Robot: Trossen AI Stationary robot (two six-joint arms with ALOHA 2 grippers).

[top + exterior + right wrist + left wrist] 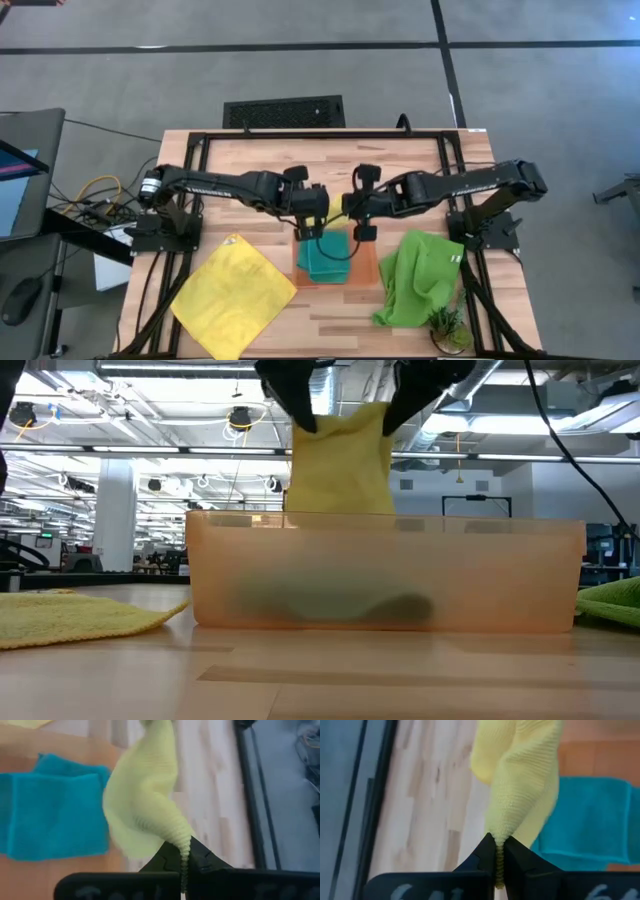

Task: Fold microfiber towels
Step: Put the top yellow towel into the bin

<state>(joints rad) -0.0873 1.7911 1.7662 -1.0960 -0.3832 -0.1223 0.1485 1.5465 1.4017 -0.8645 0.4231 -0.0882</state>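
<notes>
Fuzzy yellow microfiber towel [340,460] hanging above flat orange tray [370,268], pinched at opposite corners by left end effector [498,851] and right end effector [183,851]. Folded teal towel [326,255] already in tray; spread yellow towel [232,292] and crumpled lime-green towel [420,275] waiting on bench [270,150]. Grip visible in wrist views and low view.

Large open industrial lab or workshop hall, exposed white ceiling trusses [150,405] with hanging lamps [238,417], white column [117,510] at 9 o'clock, grey concrete floor [300,70], black-framed wooden workbench [250,150], monitor [18,175] and cables [95,190] at 9 o'clock.
</notes>
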